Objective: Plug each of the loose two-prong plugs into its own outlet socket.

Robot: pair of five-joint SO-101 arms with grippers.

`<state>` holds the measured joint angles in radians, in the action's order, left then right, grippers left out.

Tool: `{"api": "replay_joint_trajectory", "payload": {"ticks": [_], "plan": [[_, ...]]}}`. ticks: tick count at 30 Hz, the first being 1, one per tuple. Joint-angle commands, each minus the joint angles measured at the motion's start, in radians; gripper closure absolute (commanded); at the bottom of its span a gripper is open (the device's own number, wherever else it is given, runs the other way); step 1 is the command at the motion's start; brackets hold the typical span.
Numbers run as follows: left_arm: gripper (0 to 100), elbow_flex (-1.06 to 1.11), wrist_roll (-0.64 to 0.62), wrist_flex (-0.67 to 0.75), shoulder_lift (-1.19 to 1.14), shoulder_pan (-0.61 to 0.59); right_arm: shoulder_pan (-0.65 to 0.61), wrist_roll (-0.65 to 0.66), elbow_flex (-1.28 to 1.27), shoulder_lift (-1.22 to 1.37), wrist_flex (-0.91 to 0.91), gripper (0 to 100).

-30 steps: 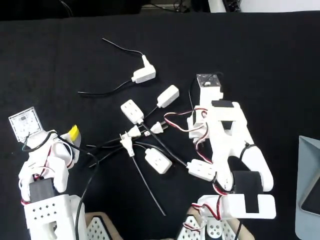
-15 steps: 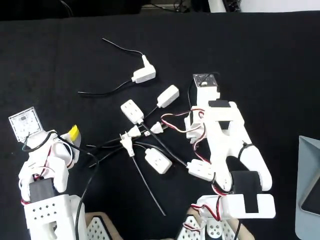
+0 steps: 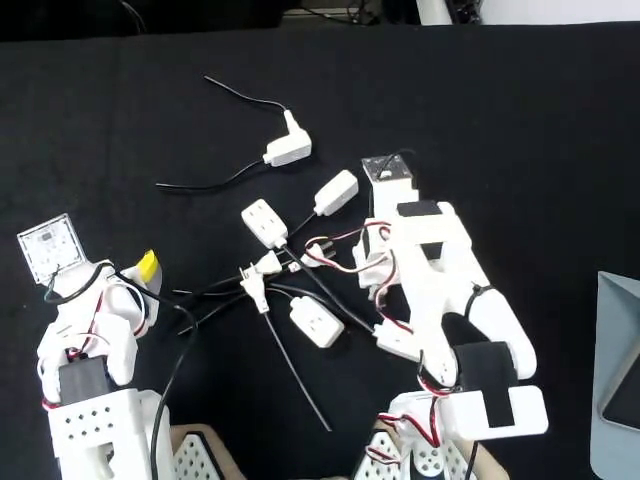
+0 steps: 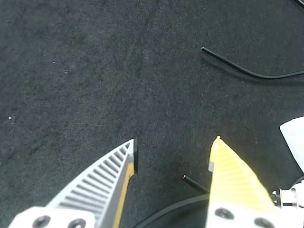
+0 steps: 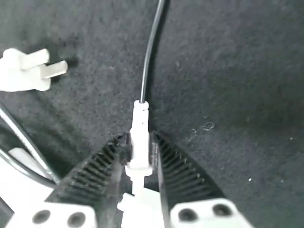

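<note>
My right gripper [image 5: 139, 140] is shut on a small white two-prong plug [image 5: 141, 116], whose black cable runs away across the cloth. In the high view that plug [image 3: 316, 250] lies at the left edge of the right arm. A second loose plug [image 5: 28, 73] lies close by, prongs bare, and shows again in the high view [image 3: 266, 265] beside a third plug [image 3: 252, 290]. White outlet sockets [image 3: 265, 222], [image 3: 336, 192], [image 3: 316, 321] lie around them. My left gripper [image 4: 173, 152] is open over bare cloth at the table's left.
A socket [image 3: 287, 150] with a plug in it lies at the back. Another socket [image 3: 400, 340] sits by the right arm. Black cables [image 3: 290, 370] cross the middle. A loose cable end [image 4: 205, 49] lies ahead of the left gripper. A grey tray [image 3: 618, 380] stands at the right edge.
The right arm has swung to the left, its wrist now nearer the cluster of plugs. The left arm has not moved.
</note>
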<state>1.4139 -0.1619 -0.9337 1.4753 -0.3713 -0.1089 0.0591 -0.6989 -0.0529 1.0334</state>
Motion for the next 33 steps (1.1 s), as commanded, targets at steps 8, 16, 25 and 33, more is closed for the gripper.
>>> {"api": "replay_joint_trajectory", "payload": {"ticks": [8, 16, 25, 33], "plan": [[75, -0.005, 0.008, 0.021, 0.009, -0.010, -0.020, -0.006, 0.010, -0.002, 0.074, 92.0], [75, -0.005, 0.008, 0.021, 0.009, -0.010, -0.020, -0.006, 0.007, -0.002, 0.080, 92.0], [75, -0.005, 0.008, 0.021, 0.009, -0.010, -0.020, 0.000, 0.007, -0.002, 0.104, 98.5], [75, -0.005, 0.008, 0.021, 0.009, -0.010, -0.020, 0.002, 0.114, -0.028, 0.253, 98.7]]}}
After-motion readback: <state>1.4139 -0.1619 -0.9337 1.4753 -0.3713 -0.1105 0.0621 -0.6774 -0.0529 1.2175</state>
